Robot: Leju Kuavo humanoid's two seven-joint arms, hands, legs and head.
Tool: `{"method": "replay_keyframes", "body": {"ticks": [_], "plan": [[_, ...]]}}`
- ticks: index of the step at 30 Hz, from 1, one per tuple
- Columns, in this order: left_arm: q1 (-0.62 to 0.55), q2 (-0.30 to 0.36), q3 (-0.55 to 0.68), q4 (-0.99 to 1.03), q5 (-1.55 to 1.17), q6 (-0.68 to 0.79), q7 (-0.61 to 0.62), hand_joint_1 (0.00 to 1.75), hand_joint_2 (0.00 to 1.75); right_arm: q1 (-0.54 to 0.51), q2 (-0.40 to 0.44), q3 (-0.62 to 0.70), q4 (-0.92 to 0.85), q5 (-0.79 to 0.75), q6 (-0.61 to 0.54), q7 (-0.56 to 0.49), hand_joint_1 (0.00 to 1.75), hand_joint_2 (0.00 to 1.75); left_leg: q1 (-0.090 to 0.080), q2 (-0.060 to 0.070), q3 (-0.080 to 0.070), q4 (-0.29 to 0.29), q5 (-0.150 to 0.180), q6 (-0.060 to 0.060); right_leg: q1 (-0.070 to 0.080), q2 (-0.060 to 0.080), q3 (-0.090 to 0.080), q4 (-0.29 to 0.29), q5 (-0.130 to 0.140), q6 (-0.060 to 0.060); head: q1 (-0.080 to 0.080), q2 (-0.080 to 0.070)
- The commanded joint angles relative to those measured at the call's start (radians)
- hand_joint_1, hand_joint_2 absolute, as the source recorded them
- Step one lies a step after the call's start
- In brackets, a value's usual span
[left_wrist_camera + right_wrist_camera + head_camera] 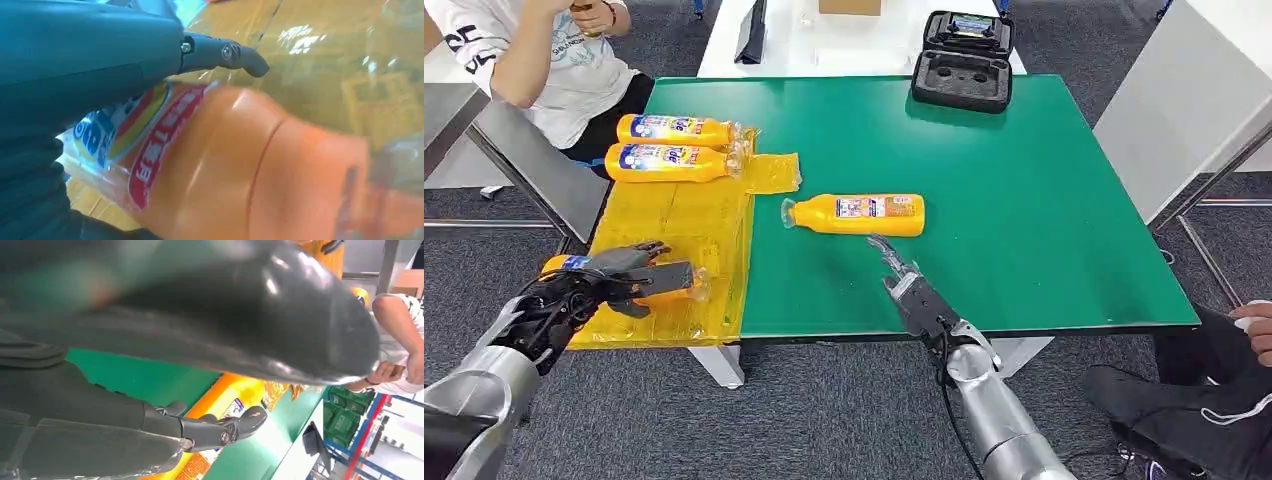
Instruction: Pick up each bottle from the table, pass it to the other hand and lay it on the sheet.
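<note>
Head view: the left robot hand (624, 278) has just let go of an orange bottle (686, 282) at the near edge of the yellow sheet (679, 215), where two more bottles (669, 145) already lie. The right robot hand (894, 268), fingers apart and holding nothing, hovers just short of the last bottle (856, 214) on the green counter (1024, 200). Released so near the sheet's edge, the bottle under the left hand could roll off; a glancing reach might nudge the lying one away.

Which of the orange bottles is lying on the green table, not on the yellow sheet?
The bottle just beyond the right hand; the others are over the yellow sheet.
</note>
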Motion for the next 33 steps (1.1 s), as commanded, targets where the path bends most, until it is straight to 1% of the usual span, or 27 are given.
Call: {"method": "replay_keyframes", "body": {"ticks": [1,2,5,16,18,20,23,25,27,28,29,30,32,33], "plan": [[-0.096,0.004,0.067,-0.015,0.065,-0.031,-0.086,0.0,0.0,-0.029,0.0,-0.027,0.06,0.003,-0.014,0.01,0.0,0.0,0.002,-0.001,-0.002,0.002,0.0,-0.002,0.002,-0.001,0.0,0.001,0.0,-0.002,0.0,0.0],[-0.105,0.016,0.06,-0.02,0.067,-0.055,-0.114,0.0,0.0,-0.03,-0.001,-0.028,0.062,0.004,-0.016,0.012,0.0,0.0,0.003,-0.001,-0.002,0.003,-0.001,-0.002,0.003,-0.002,0.0,0.002,-0.001,-0.002,0.0,0.0],[-0.118,0.041,0.027,-0.034,0.048,-0.082,-0.144,0.0,0.0,-0.033,-0.002,-0.034,0.072,0.002,-0.018,0.011,0.0,0.0,0.002,0.0,-0.002,0.002,0.0,-0.001,0.001,0.0,-0.001,0.001,0.0,-0.001,0.0,0.0],[-0.116,0.041,0.017,-0.035,0.044,-0.087,-0.15,0.0,0.0,-0.034,-0.002,-0.034,0.074,0.002,-0.018,0.01,0.0,0.0,0.001,0.0,-0.001,0.001,0.0,-0.001,0.001,0.0,0.0,0.001,0.0,-0.001,0.0,0.0],[-0.12,0.055,-0.016,-0.032,0.032,-0.137,-0.164,0.0,0.0,-0.041,0.0,-0.032,0.088,0.006,-0.018,0.008,0.0,0.0,0.001,0.001,0.0,0.001,0.0,-0.001,0.001,0.0,0.0,0.001,0.0,-0.001,0.0,0.0],[-0.121,0.085,-0.054,-0.036,0.025,-0.178,-0.175,0.0,0.0,-0.049,0.007,-0.034,0.102,0.009,-0.02,0.004,0.0,0.0,0.002,0.001,0.0,0.002,0.0,-0.002,0.002,0.001,0.0,0.001,0.0,-0.001,0.0,0.0],[-0.119,0.121,-0.073,-0.044,0.038,-0.211,-0.219,0.0,0.0,-0.05,0.008,-0.035,0.107,0.012,-0.024,0.006,0.0,0.0,0.001,0.002,-0.001,0.001,0.0,-0.001,0.001,0.002,-0.001,0.001,0.0,-0.001,0.0,0.0],[-0.112,0.128,-0.06,-0.061,0.071,-0.212,-0.245,0.0,0.0,-0.041,0.006,-0.038,0.1,0.013,-0.027,0.008,0.0,0.0,0.001,0.002,-0.001,0.001,0.0,-0.001,0.001,0.001,-0.001,0.001,0.0,-0.001,0.0,0.0],[-0.101,0.087,0.008,-0.076,0.141,-0.164,-0.234,0.0,0.0,-0.028,0.002,-0.047,0.084,0.007,-0.027,0.007,0.0,0.0,0.002,0.002,0.0,0.002,-0.001,-0.002,0.002,0.001,0.0,0.001,-0.001,-0.002,0.0,0.0],[-0.099,0.051,0.047,-0.083,0.174,-0.121,-0.196,0.0,0.0,-0.019,0.002,-0.05,0.072,0.007,-0.025,0.007,0.0,0.0,0.002,0.0,0.0,0.001,0.0,-0.002,0.002,-0.001,0.0,0.001,0.0,-0.002,0.0,0.0],[-0.085,0.009,0.107,-0.099,0.228,-0.058,-0.188,0.0,1.75,-0.008,0.003,-0.051,0.052,0.008,-0.02,0.008,0.0,0.0,0.002,-0.003,0.0,0.001,0.0,-0.001,0.002,-0.003,0.001,0.0,0.0,-0.001,0.0,0.0],[-0.072,-0.027,0.153,-0.113,0.279,-0.031,-0.173,0.0,1.75,-0.003,0.004,-0.049,0.04,0.012,-0.019,0.013,0.0,0.0,0.002,-0.002,0.0,0.001,0.0,-0.001,0.002,-0.003,0.001,0.0,-0.001,-0.001,0.0,0.0],[-0.028,-0.066,0.208,-0.162,0.334,0.064,-0.186,0.0,1.75,-0.01,0.004,-0.037,0.035,0.029,-0.026,0.018,0.0,0.0,0.002,-0.006,0.0,0.001,0.001,-0.001,0.002,-0.007,0.002,-0.001,-0.001,-0.001,0.0,0.0],[0.024,-0.096,0.249,-0.235,0.373,0.16,-0.239,0.0,1.75,-0.023,0.004,-0.026,0.03,0.049,-0.042,0.025,0.0,0.0,0.001,-0.003,0.0,0.0,0.001,-0.001,0.001,-0.003,0.001,-0.001,0.0,0.0,0.0,0.0]]}}
